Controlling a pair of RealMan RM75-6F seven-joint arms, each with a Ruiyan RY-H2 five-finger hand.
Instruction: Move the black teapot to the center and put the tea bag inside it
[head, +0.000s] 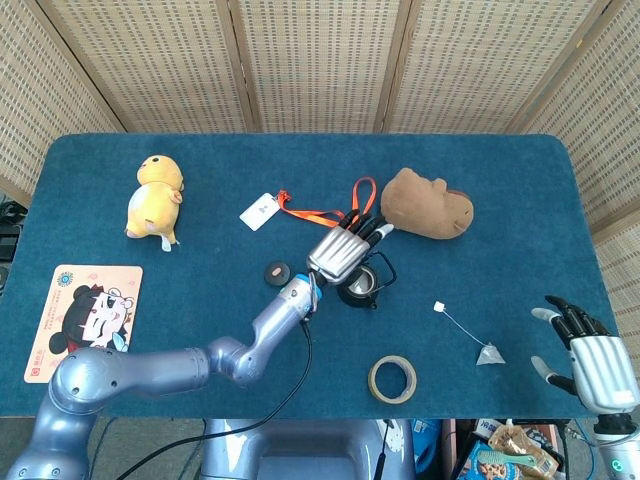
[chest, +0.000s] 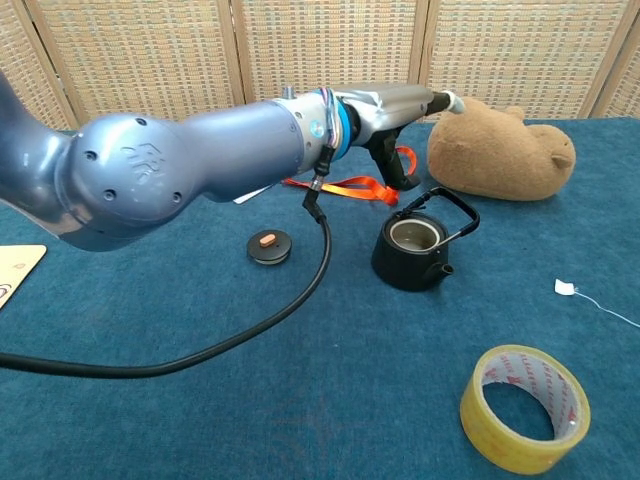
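Chest view is showing us the black teapot sitting upright on the blue table near its middle, lid off, its wire handle tipped over toward the brown plush. We are holding our left hand above and just behind the pot, fingers stretched out flat and gripping nothing; it is not touching the handle. The teapot lid, with its orange knob, is lying to the left of the pot, apart from it. An orange lanyard is running behind our left hand.

From the head view we are seeing the tea bag lying toward our right side of the table, its string trailing up-left to a small white tag; bag and pot are well apart. Our right hand is hovering at the table's near right corner, fingers spread, empty, near the tea bag but not touching it. A roll of yellow tape is resting in front of the pot. At the far left we are seeing a yellow plush, and a cartoon card is lying near the front left edge.
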